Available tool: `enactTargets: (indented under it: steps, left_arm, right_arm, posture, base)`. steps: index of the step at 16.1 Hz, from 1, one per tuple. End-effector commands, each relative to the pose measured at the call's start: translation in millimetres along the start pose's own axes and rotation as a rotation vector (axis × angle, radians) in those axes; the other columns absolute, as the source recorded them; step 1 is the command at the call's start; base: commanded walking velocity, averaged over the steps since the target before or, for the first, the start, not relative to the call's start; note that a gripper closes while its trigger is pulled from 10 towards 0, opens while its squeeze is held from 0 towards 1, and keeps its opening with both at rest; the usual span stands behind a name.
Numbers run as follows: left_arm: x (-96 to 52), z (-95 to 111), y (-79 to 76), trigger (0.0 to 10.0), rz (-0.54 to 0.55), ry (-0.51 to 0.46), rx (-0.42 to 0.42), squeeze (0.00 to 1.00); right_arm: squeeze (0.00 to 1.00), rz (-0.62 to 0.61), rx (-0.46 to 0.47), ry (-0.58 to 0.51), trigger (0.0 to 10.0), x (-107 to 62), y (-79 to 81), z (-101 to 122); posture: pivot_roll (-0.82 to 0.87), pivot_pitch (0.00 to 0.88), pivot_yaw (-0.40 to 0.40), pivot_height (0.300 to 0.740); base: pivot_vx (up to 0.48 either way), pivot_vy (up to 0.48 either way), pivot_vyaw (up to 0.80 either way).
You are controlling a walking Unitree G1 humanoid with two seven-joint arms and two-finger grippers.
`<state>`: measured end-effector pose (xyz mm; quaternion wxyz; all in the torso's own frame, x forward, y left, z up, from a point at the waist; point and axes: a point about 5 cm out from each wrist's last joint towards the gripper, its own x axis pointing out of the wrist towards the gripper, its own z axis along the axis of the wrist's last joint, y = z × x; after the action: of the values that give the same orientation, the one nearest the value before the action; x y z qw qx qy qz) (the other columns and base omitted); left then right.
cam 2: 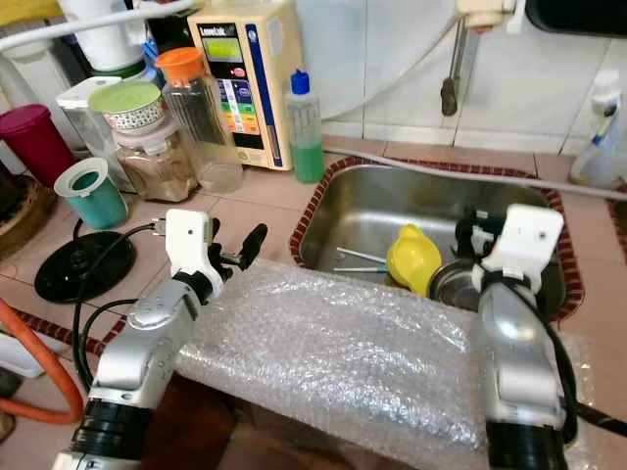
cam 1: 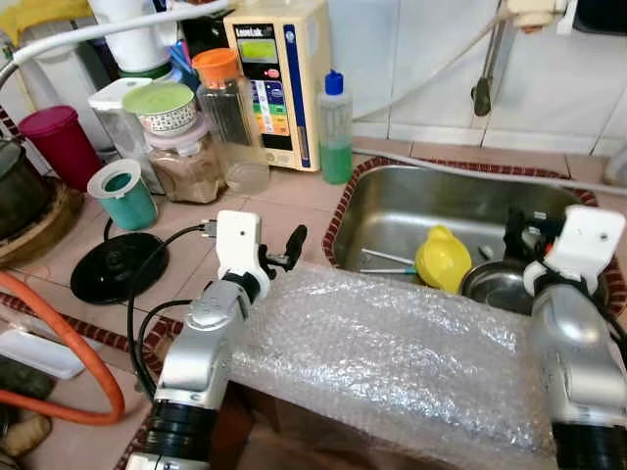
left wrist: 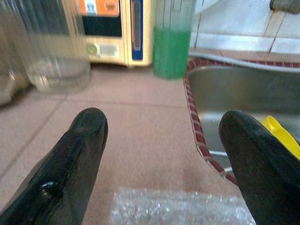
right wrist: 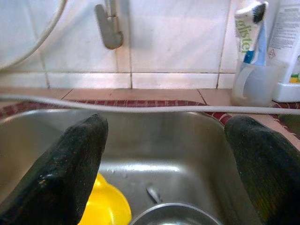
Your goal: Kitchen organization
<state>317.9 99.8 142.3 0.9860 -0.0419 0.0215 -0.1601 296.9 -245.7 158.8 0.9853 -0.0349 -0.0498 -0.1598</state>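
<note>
1. The left gripper (left wrist: 161, 154) hovers over bare pink counter (cam 1: 284, 201), just left of the sink's tiled rim; its two black fingers stand wide apart with nothing between them.
2. The right gripper (right wrist: 166, 159) hangs above the steel sink (cam 1: 411, 211), near its front right part; its fingers are likewise spread and hold nothing.
3. A sheet of bubble wrap (cam 1: 392, 357) lies across the near counter edge between the two arms, its far edge touching the sink's front rim and reaching just beneath the left gripper.
4. Inside the sink, a yellow cup (cam 1: 443, 259) leans against the front wall, beside a steel bowl (cam 1: 498, 284) that sits under the right gripper. Thin utensils (cam 1: 387, 262) lie on the sink floor to the yellow cup's left; the rear half of the basin is open.
5. The back-left counter is crowded: a green soap bottle (cam 1: 335, 132) stands at the sink's rear left corner, next to a cream water appliance (cam 1: 279, 78), an orange-capped clear bottle (cam 1: 230, 122), a jar of brown powder (cam 1: 186, 166), a teal cup (cam 1: 122, 193) and a black kettle base (cam 1: 118, 266).
6. A grey hose (cam 1: 470, 168) runs along the sink's back rim, below the wall tap (right wrist: 108, 28).
7. An orange hose (cam 1: 69, 343) curves along the counter's near left edge.
</note>
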Motion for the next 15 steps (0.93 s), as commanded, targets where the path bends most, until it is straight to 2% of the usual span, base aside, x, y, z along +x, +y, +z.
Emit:
enactTargets:
  steps: [1, 2, 4, 5, 11, 15]
  left_arm:
    - [0.3, 12, 0.9, 10.0, -0.015, -0.055, 0.04, 0.0]
    - [0.2, 13, 4.4, 10.0, -0.004, -0.05, 0.023, 0.0]
    - [-3.3, 8, 18.5, 10.0, 0.042, -0.003, -0.066, 0.0]
    - [-5.4, 7, 21.3, 10.0, 0.057, -0.009, -0.055, 0.0]
    - [-11.2, -3, 4.8, 10.0, 0.031, 0.006, -0.064, 0.0]
    - [-11.2, -3, 4.8, 10.0, 0.031, 0.006, -0.064, 0.0]
  right_arm:
    - [0.0, 0.023, 0.026, 0.013, 10.0, -2.9, 6.7, 3]
    - [0.0, 0.028, 0.024, 0.019, 10.0, -3.6, 7.7, 3]
    - [0.0, 0.072, 0.024, 0.026, 10.0, -8.4, 15.1, 3]
    - [0.0, 0.084, 0.026, 0.029, 10.0, -9.6, 18.8, 4]
    - [0.0, 0.119, 0.036, 0.044, 10.0, -18.6, 28.1, 5]
    - [0.0, 0.119, 0.036, 0.044, 10.0, -18.6, 28.1, 5]
  posture:
    - [-0.02, 0.0, 0.063, 0.74]
    - [-0.02, 0.0, 0.065, 0.74]
    - [-0.03, 0.0, 0.067, 0.74]
    - [-0.04, 0.0, 0.081, 0.74]
    - [-0.05, 0.0, 0.111, 0.74]
    - [-0.05, 0.0, 0.111, 0.74]
  base:
    - [0.0, 0.0, 0.0]
    - [0.0, 0.0, 0.0]
    - [0.0, 0.0, -0.72]
    - [0.0, 0.0, -0.77]
    - [0.0, 0.0, -0.77]
    - [0.0, 0.0, -0.77]
